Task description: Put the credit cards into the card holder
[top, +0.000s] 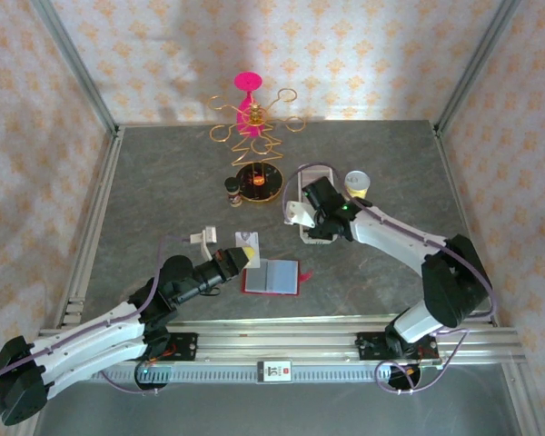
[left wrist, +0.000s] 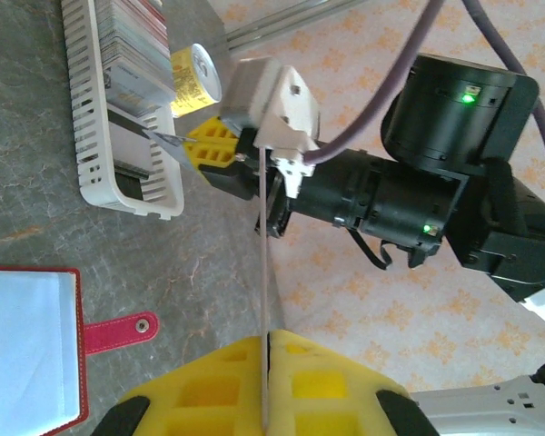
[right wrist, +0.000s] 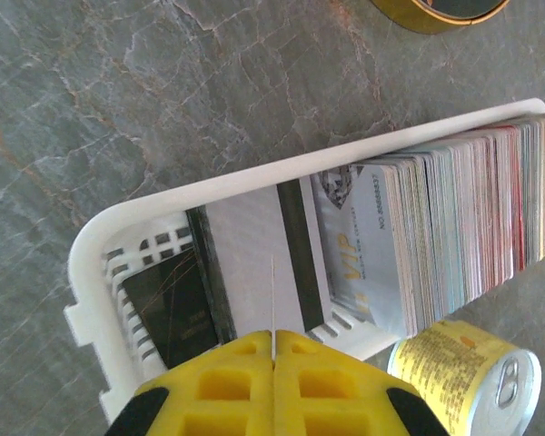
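Yellow-padded, the left pincer [left wrist: 268, 347] is clamped on a thin card [left wrist: 266, 272] edge-on, near the red card holder [left wrist: 109, 334] lying open on the table [left wrist: 36, 182]; the right pincer [right wrist: 272, 343] grips a second card [left wrist: 162, 139] over the white tray [right wrist: 89, 263] of upright cards [right wrist: 463, 218].

Grey marbled tabletop [top: 163, 182], orange-patterned wallpaper walls [top: 345, 54], aluminium corner posts [top: 73, 59]

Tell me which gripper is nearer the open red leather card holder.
Left. The left gripper is right beside the red card holder; the right gripper is farther back, over the white perforated tray.
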You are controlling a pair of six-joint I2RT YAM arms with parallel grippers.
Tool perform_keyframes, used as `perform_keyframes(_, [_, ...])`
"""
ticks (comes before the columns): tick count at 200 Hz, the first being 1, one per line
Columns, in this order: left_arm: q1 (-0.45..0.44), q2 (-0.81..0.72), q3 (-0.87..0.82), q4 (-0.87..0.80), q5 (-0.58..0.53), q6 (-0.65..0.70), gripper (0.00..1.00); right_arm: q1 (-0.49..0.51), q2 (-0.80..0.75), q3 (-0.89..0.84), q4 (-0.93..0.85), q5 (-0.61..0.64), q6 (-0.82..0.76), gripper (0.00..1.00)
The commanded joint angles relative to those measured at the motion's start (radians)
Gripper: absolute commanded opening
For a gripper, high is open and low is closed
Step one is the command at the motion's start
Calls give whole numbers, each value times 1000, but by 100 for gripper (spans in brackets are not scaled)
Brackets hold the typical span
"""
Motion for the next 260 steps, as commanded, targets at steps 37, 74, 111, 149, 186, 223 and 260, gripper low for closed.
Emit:
perform_keyframes(37, [13, -26, -19, -18, -1, 11, 0, -6, 73, -29, 176, 72, -65, 0])
perform_keyframes(74, [14, -37, -22, -24, -5, 9, 0, -8, 92, -29, 165, 12, -12, 23])
perform_keyframes(111, [13, -36, -23, -13, 4, 8, 0, -7, 3, -45, 132, -91, 81, 56])
perform_keyframes(149, [13, -18, -20, 36, 37, 35, 0, -2, -195, -52, 172, -252, 447, 64])
perform_keyframes(186, [13, 11, -16, 135, 88, 48, 0, -4, -343, -141, 383, -386, 1249, 60])
perform_keyframes(223, [12, 22, -8, 200, 124, 45, 0, 28, -420, -344, 796, -713, 1806, 61])
perform_keyframes(260, [11, 35, -15, 280, 143, 9, 0, 141, -453, -422, 1003, -699, 1924, 67])
